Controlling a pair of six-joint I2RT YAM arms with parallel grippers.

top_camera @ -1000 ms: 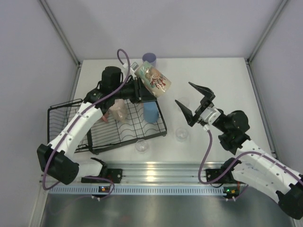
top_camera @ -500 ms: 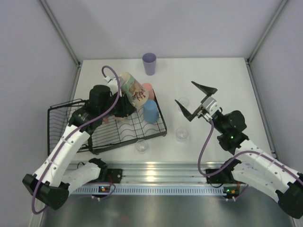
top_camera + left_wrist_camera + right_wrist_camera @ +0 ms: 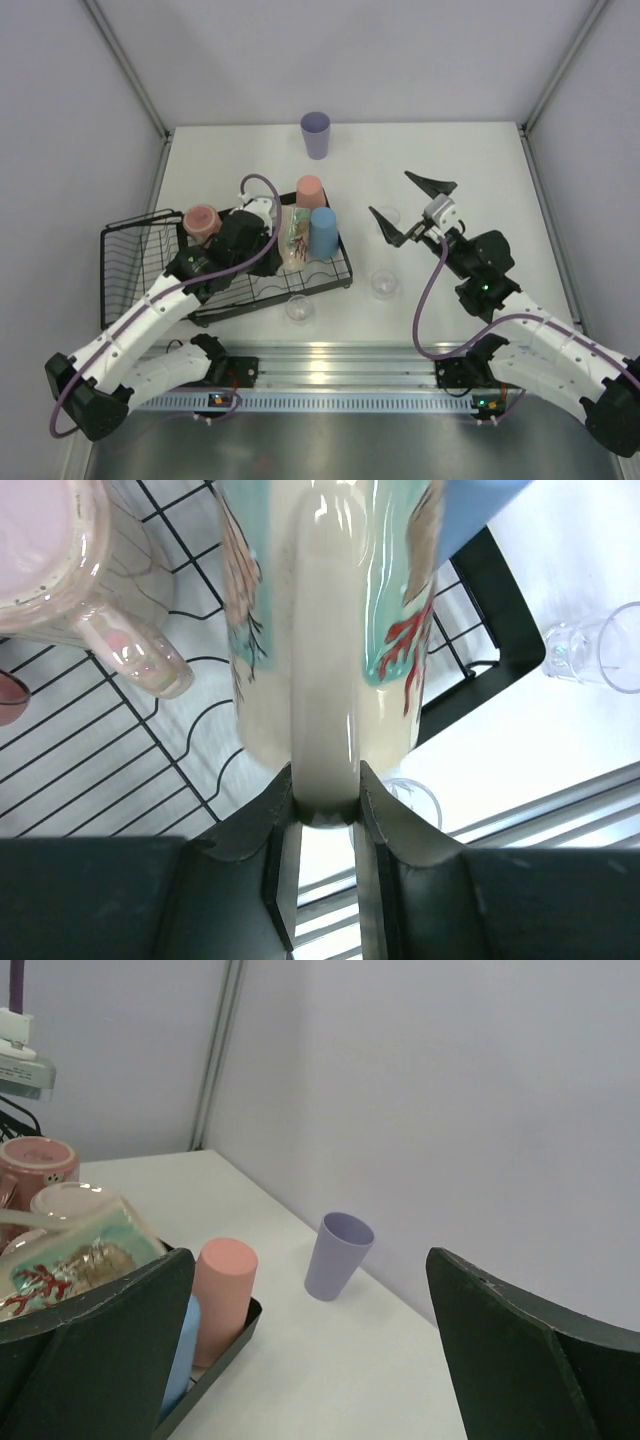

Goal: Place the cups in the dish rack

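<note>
One dish rack holds one salmon cup, one blue cup and two pink mugs. The left fingers are clamped on the handle of one painted cream mug, which is over the rack beside the blue cup. Three clear glasses and one purple cup stand on the tabletop. The right fingers are wide apart, holding nothing.

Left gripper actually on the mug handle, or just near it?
Touching. Left wrist view: the left gripper pinches the mug handle between both fingers, no gap.
</note>
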